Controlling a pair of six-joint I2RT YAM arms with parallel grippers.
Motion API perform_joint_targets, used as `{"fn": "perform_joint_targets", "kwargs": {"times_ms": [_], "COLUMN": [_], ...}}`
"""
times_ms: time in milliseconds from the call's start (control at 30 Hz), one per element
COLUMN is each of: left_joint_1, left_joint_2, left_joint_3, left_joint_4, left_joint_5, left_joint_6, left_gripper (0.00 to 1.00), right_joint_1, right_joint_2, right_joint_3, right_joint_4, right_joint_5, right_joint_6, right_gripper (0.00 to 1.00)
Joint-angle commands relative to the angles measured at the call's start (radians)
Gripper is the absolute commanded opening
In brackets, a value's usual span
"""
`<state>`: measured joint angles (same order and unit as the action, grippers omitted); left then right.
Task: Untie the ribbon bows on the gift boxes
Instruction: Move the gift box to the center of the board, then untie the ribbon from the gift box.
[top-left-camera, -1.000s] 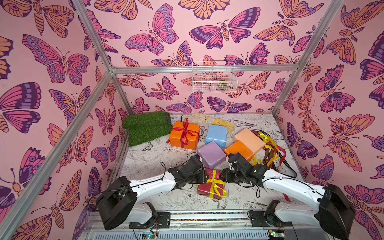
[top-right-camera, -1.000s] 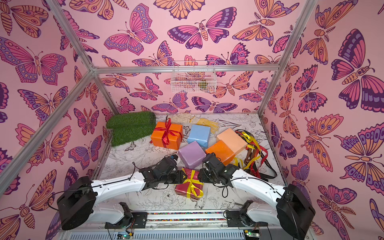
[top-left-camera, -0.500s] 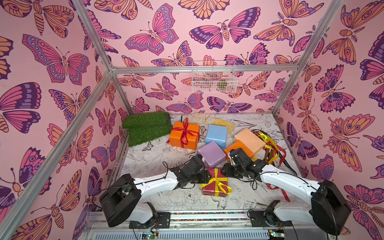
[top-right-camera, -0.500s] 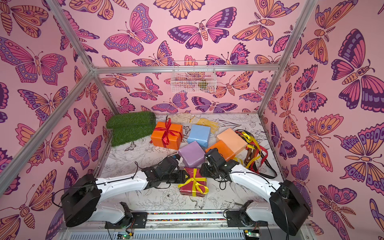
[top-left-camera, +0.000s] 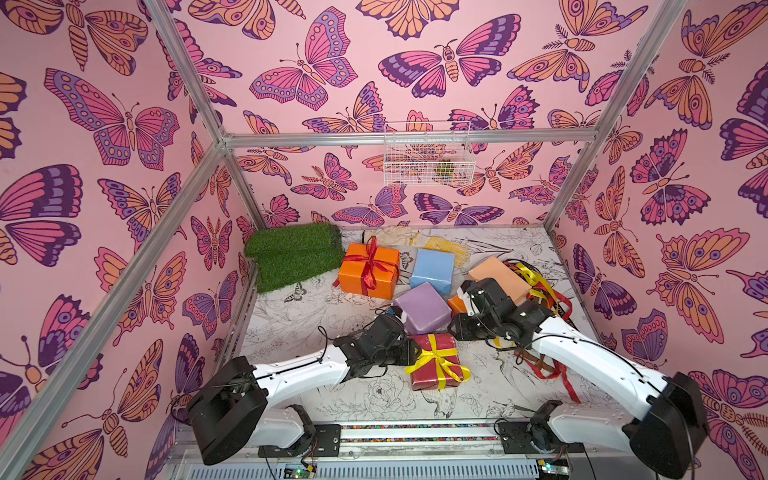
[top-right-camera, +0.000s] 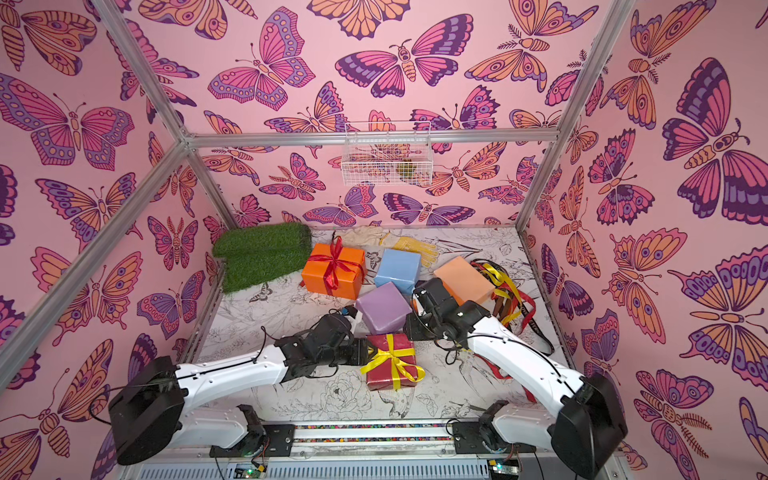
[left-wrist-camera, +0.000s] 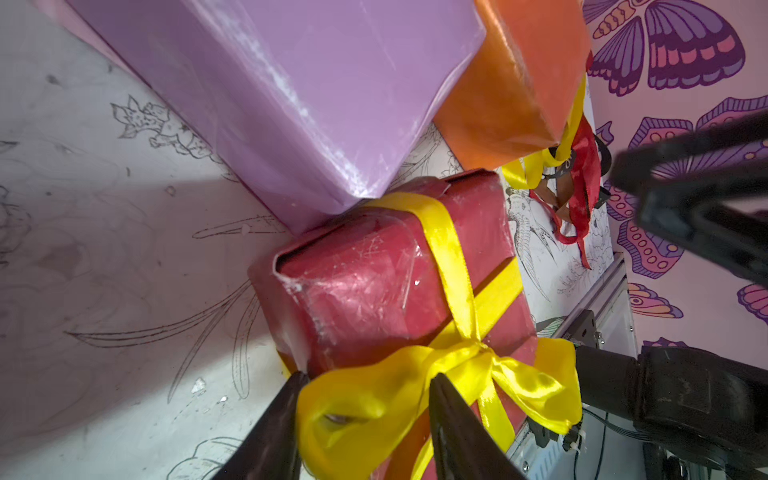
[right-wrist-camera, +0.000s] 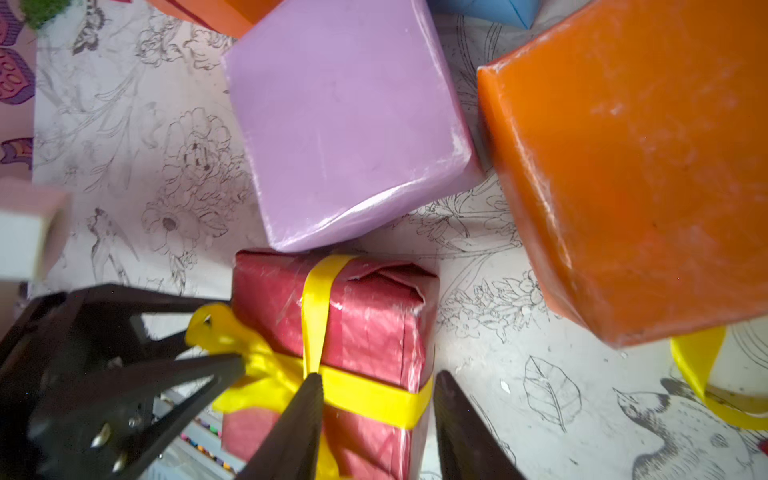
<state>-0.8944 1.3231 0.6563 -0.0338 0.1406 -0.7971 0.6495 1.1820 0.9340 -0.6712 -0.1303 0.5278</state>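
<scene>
Two grippers flank dark red gift box (top-left-camera: 434, 360). Left gripper (left-wrist-camera: 361, 419) straddles one loop of yellow bow (left-wrist-camera: 449, 374), fingers either side, whether pinching unclear. Right gripper (right-wrist-camera: 376, 409) parted, nothing between fingers, hovering over box's yellow band. Lilac box (right-wrist-camera: 345, 124) just beyond both, touching red box.

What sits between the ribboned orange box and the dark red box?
In both top views, the lilac box sits between the ribboned orange box and the dark red box.
</scene>
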Motion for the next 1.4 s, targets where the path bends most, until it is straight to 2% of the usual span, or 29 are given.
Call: {"fn": "perform_joint_targets", "kwargs": {"times_ms": [0, 133, 267, 467, 1100, 1367], "left_joint_1": [0.015, 0.015, 0.015, 0.017, 0.017, 0.017], "left_joint_2": [0.011, 0.041, 0.046, 0.055, 0.063, 0.064], "left_joint_3": [-0.001, 0.015, 0.017, 0.017, 0.013, 0.013], "left_joint_4": [-0.014, -0.014, -0.014, -0.012, -0.013, -0.014], "left_joint_5": [0.008, 0.026, 0.027, 0.019, 0.019, 0.020], "left_joint_6": [0.040, 0.051, 0.054, 0.056, 0.050, 0.049], "left_gripper": [0.50, 0.50, 0.50, 0.50, 0.50, 0.50], "right_joint_1": [0.022, 0.063, 0.145, 0.224, 0.226, 0.226], "right_joint_2": [-0.078, -0.107, -0.111, -0.103, -0.050, -0.029], "right_joint_3": [-0.001, -0.047, -0.084, -0.128, -0.138, -0.138], "right_joint_4": [-0.144, -0.147, -0.104, -0.039, -0.052, -0.004], "right_joint_5": [-0.098, -0.168, -0.200, -0.247, -0.111, -0.146], "right_joint_6": [-0.068, -0.058, -0.031, 0.014, 0.005, 0.013], "right_gripper": [0.45, 0.36, 0.31, 0.31, 0.33, 0.33]}}
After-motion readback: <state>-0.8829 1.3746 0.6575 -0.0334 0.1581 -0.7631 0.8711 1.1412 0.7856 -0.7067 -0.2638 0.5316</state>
